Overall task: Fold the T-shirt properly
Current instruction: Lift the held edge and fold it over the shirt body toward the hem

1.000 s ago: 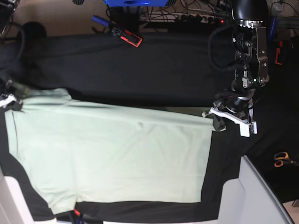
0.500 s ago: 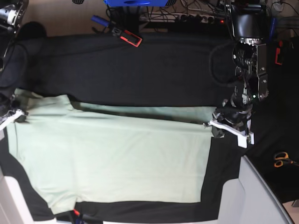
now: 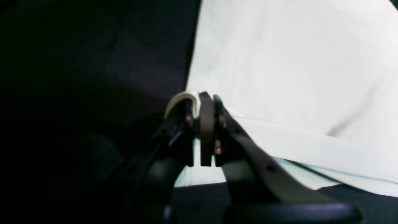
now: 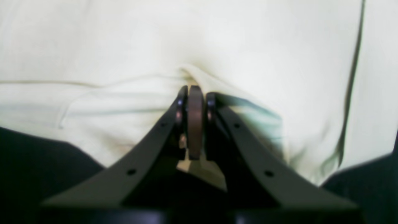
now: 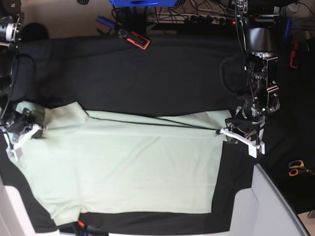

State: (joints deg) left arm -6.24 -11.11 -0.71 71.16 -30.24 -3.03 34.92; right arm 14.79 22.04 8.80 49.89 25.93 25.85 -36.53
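Spread flat over the near half of the counter (image 5: 147, 73): the T-shirt (image 5: 123, 167), pale mint green, plain, short-sleeved, mostly smooth with a few shallow creases. Doubled over along its far edge, a thin dark line marking where the upper layer lies on the lower. One sleeve pointing toward the near left corner.

At the counter's left edge, the right gripper (image 5: 22, 132), fingers (image 4: 195, 124) pressed together on a bunched fold of the shirt, cloth puckering around the tips in the right wrist view. At the shirt's far right corner, the left gripper (image 5: 241, 135), fingers (image 3: 205, 124) likewise clamped tight, a thin curl of pale hem pinched between them.

Under the shirt, a black cloth covering the whole counter, bare across the far half and along the right edge. Beyond the far edge, a red-and-black tool (image 5: 134, 37), a blue object (image 5: 140, 3) and a tangle of cables (image 5: 206, 17). Near the right edge, orange-handled scissors (image 5: 297, 167). At the near right corner, a pale grey panel (image 5: 266, 206).
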